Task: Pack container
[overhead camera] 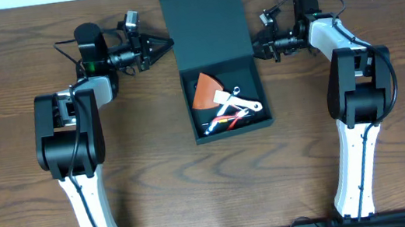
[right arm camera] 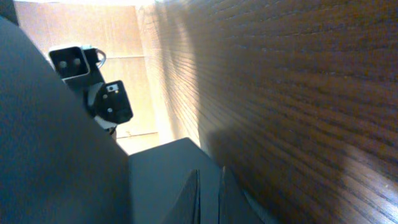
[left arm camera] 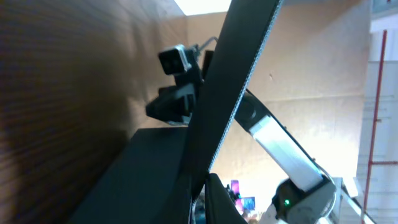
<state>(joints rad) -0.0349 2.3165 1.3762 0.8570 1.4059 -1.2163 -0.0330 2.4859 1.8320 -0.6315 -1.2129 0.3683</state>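
Container [overhead camera: 203, 27] sits mid-way across the table [overhead camera: 198, 196], long axis near-to-far, lid flap open toward the far edge. An orange piece [overhead camera: 206, 91] and white tool [overhead camera: 242, 106] lie inside. Left gripper [overhead camera: 164, 45] flanks the flap's left edge, right gripper [overhead camera: 256, 47] its right. I cannot tell whether either's jaws are open or closed.

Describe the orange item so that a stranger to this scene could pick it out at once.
Look at the dark box at the middle of the wooden table. In its left part lies the orange item, the only broad shape there, beside thin white tools.
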